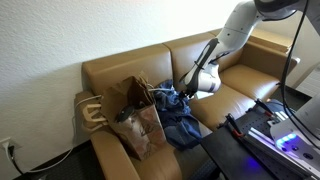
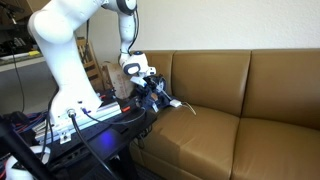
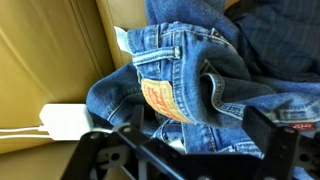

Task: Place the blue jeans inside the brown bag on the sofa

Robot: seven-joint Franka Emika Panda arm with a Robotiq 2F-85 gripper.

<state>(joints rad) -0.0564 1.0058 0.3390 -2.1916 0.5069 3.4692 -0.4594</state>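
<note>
**Figure: Panda arm over the sofa [image 1: 115, 68], hand poised above the garment.**

The blue jeans [image 1: 182, 122] lie in a crumpled heap on the seat cushion, against the brown bag [image 1: 138, 125]. The bag stands upright at the armrest end, mouth upward, with its rope handles [image 1: 93, 112] hanging to the outside. A darker cloth [image 1: 165, 95] rests at the front of the heap near the bag's base. Whether any fabric already lies inside the bag cannot be told.

The hand [image 1: 190, 88] hovers just above the heap, spread wide and holding nothing. In the wrist view the waistband and the tan leather patch [image 3: 160, 100] sit directly beneath the hand [image 3: 195, 135]. A raised fold of denim lies between the two fingers [image 3: 275, 140].

**Likely failure modes, judged from this pose:**
- **Shallow pinch.** It may catch only the top layer, so the long legs trail across the cushion and drag when lifted.
- **Bag collapse.** The bag looks bulkier than the jeans, but pushing them in from the side could tip or crush the light paper bag.
- **Slipping grip.** The thick waistband may slide out of the closing fingers.
- **Wrong cloth.** The darker cloth lies close enough to be gathered along with the denim.
- **Incomplete placement.** The legs may stay draped over the rim or snag on a handle.
</note>
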